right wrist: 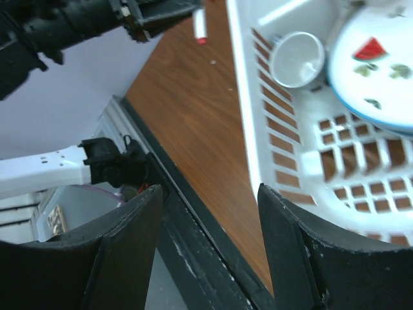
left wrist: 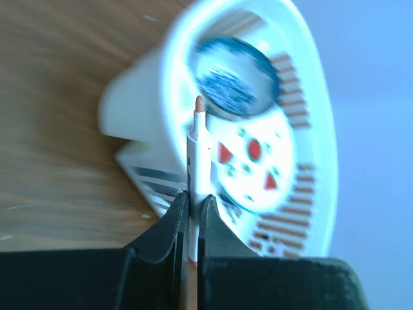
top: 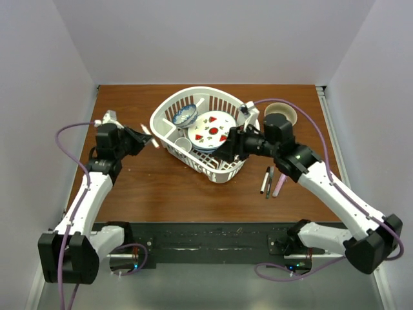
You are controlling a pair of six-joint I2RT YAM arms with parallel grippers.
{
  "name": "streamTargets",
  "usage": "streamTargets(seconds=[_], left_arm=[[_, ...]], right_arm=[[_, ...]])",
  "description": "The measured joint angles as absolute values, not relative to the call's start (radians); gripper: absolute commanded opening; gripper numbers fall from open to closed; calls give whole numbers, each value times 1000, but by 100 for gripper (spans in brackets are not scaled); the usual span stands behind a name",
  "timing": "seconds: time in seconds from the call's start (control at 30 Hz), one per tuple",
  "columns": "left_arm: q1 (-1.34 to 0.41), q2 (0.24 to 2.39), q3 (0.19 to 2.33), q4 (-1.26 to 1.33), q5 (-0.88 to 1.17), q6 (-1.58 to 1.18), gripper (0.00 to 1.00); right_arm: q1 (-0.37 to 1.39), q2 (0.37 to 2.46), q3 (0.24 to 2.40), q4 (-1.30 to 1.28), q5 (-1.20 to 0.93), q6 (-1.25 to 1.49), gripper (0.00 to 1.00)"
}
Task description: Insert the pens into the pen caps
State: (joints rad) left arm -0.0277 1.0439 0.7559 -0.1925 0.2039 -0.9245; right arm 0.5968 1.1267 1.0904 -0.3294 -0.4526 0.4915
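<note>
Left gripper (left wrist: 192, 201): jaws clenched on a white-barrelled pen (left wrist: 199, 152), tip bare, beside the basket (top: 205, 169). Right gripper (right wrist: 208, 197): jaws released, empty. Three pens (top: 270, 181) lie on the counter (top: 168, 187). No insertion appears complete.

- In the left wrist view, the basket (left wrist: 129, 110), bowl (left wrist: 235, 77) and plate (left wrist: 258, 168) are smeared by blur.
- The lower end of the white pen (left wrist: 199, 155) is hidden inside the left gripper (left wrist: 192, 213) at 6 o'clock.
- In the right wrist view, the plate is cut off at 3 o'clock and the white pen at 12 o'clock.
- In the top view, the pens (top: 270, 181) at 4 o'clock from the basket are too small to tell if capped.
</note>
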Motion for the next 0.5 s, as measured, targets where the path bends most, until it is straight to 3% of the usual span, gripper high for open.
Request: streamTargets(seconds=[0.17, 0.5], left_arm=[[-130, 1019, 740, -4, 407, -923, 0], [-237, 929, 690, 272, 555, -989, 0]], right_arm=[[675, 1223, 1090, -155, -439, 539, 66], [746, 1337, 1102, 54, -393, 577, 63]])
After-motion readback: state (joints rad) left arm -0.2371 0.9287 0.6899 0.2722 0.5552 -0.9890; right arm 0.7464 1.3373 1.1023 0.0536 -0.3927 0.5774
